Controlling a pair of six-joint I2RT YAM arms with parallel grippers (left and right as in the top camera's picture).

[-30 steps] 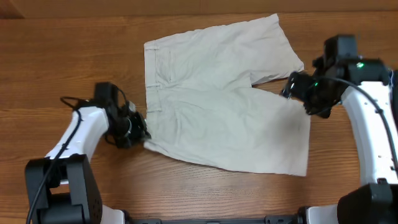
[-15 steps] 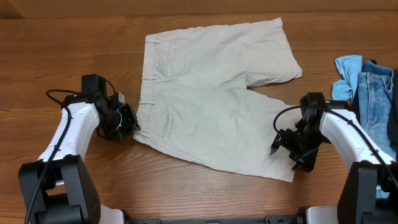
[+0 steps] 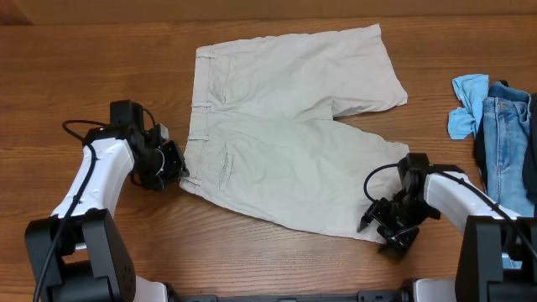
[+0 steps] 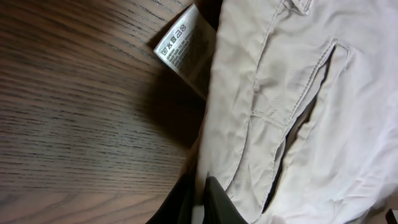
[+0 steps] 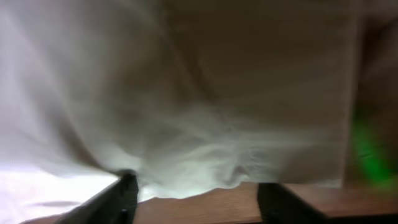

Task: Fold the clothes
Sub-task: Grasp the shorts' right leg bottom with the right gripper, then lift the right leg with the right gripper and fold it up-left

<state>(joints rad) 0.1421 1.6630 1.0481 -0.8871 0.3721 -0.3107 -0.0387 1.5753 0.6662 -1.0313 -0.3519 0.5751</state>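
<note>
Risk, near side first: right gripper (image 3: 376,228) sits at the near hem corner of shorts (image 3: 285,159), jaws apart astride the hem edge, nothing pinched yet. If they close too shallow, prob. only the top layer gets caught, so the leg peels or slips on the lift. Further in, left gripper (image 3: 178,170) is at the waistband corner w/ jaws clenched on shorts. The bite looks thin, so a hard pull from the other end could tug it free or skew the piece.

Shorts lie flat on counter (image 3: 101,75), waist left, legs right. Fabric is pale beige, soft, lightly creased, w/ stitched pocket slit (image 4: 311,93) and white label (image 4: 180,40) poking out. Counter is smooth dark wood grain, prob. slippery under cloth.

Far right are blue jeans (image 3: 508,143), well apart from the shorts.
</note>
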